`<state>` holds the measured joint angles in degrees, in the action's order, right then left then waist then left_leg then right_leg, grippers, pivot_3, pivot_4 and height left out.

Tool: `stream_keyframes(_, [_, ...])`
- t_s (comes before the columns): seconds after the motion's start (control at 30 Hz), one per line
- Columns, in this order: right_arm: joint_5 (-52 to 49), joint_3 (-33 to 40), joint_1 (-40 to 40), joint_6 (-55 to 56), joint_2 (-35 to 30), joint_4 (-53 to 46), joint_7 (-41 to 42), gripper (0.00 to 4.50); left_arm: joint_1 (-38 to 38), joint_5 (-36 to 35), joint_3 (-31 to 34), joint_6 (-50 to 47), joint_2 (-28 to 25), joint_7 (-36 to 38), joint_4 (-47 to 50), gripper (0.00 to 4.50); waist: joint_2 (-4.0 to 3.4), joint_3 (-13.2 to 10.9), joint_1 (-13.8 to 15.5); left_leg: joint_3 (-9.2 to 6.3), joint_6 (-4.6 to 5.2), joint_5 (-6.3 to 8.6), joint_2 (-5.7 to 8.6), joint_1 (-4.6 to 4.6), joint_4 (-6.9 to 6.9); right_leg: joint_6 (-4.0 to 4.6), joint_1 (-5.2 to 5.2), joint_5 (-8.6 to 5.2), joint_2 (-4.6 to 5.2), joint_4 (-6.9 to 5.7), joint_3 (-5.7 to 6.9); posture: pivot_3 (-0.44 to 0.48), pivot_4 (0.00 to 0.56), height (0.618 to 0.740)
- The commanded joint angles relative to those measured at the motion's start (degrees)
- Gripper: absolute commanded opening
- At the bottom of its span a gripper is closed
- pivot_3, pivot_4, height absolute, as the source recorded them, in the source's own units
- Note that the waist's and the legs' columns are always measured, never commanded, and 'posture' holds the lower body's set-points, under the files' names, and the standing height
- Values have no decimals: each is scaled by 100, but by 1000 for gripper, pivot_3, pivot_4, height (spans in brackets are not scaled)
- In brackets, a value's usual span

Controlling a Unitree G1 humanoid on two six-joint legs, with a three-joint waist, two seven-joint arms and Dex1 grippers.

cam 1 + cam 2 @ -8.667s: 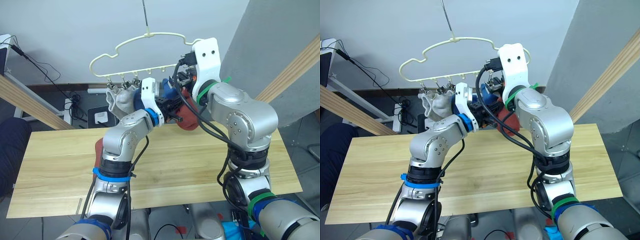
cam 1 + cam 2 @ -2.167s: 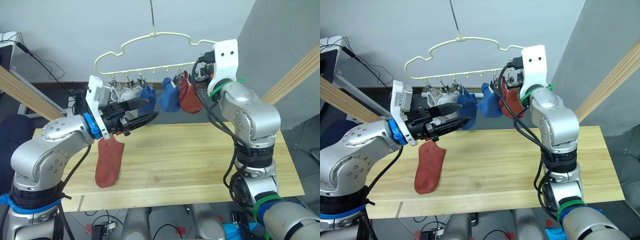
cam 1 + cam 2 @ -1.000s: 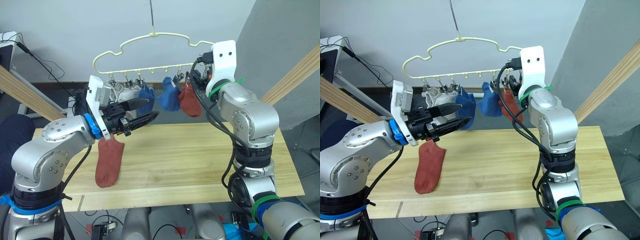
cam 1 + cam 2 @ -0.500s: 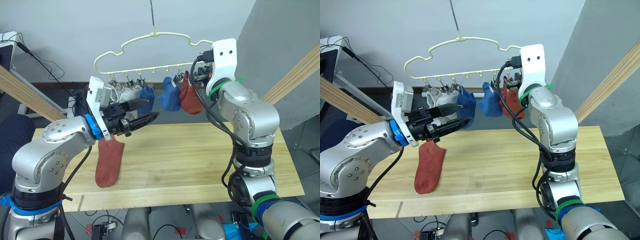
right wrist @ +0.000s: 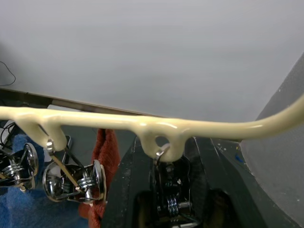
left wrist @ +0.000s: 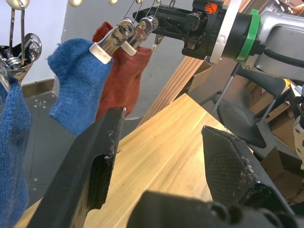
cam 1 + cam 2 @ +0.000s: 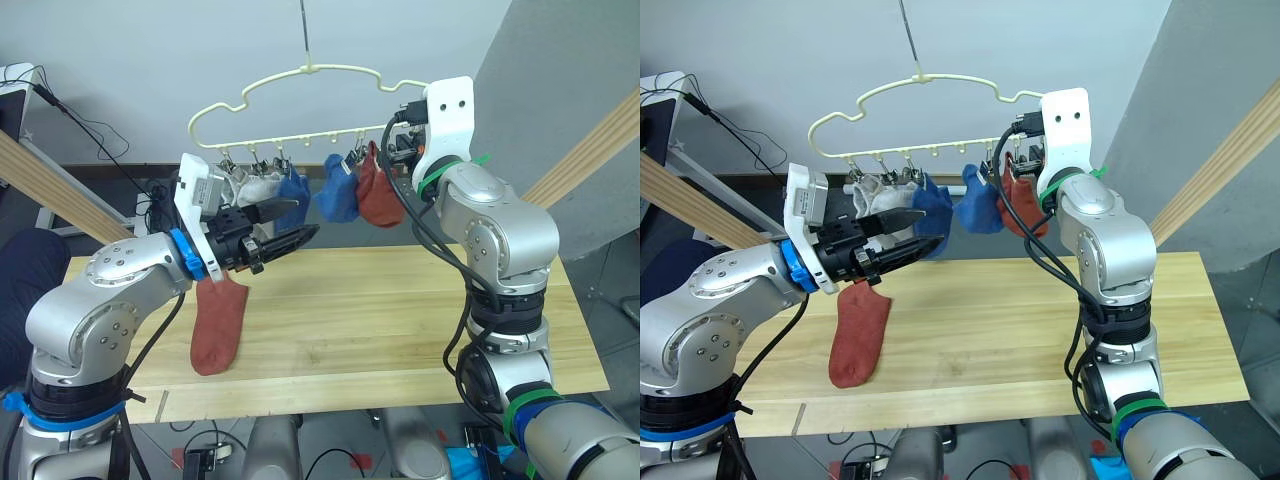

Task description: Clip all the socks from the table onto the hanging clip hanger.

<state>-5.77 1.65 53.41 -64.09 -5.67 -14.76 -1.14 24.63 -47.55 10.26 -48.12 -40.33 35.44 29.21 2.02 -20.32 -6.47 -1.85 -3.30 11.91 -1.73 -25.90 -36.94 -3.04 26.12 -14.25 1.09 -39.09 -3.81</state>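
The pale-yellow clip hanger [image 7: 300,75] hangs over the table [image 7: 400,300]. Clipped on it from left to right are light grey socks [image 7: 250,185], a blue sock [image 7: 293,190], another blue sock [image 7: 338,195] and a rust-red sock [image 7: 378,195]. A second rust-red sock [image 7: 218,325] lies flat on the table's left part. My left gripper [image 7: 290,222] hovers open and empty above that sock, pointing toward the hung blue socks. At the hanger's right end my right gripper [image 7: 392,150] is raised, set around an empty silver clip [image 5: 168,204] beside the hung rust-red sock.
Thick wooden frame poles slant at the left [image 7: 50,190] and the right [image 7: 590,140]. Cables and a white device [image 7: 15,85] lie behind the table's left end. The table's middle and right are bare wood.
The hanger and its socks shifted slightly to the right. My left arm moved to the left and slightly up, and its gripper opened; my right arm moved a little to the right.
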Motion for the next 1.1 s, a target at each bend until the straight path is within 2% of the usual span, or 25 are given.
stream_keyframes(0.03, [16,89,131,113,2,-147,-19,2209,-5,-17,4,114,11,-30,283,2967,0,0,0,0,0,0,0,0,0,0,0,0,0,0,0,-150,339,740])
stream_keyframes(0.1, [32,74,121,95,-12,-169,-27,2872,1,-15,-9,116,16,-24,277,2967,0,0,0,0,0,0,0,0,0,0,0,0,0,0,0,-150,339,740])
stream_keyframes(0.5, [89,140,187,-354,-9,-438,-187,2872,1,62,-105,230,75,11,204,2967,0,0,-2,0,0,0,0,0,-2,0,0,0,0,-1,-1,-180,344,740])
stream_keyframes(0.8, [160,354,215,-1089,479,-900,-614,2872,-20,135,-209,338,148,39,168,2967,0,0,-12,-1,0,0,-1,0,-2,1,0,0,0,-3,0,-195,361,740])
stream_keyframes(1.1, [209,432,189,-1293,634,-1004,-726,2872,-3,151,-234,335,167,47,151,2967,-1,0,-17,-1,0,0,0,0,-1,0,0,0,0,-1,0,-198,366,740])
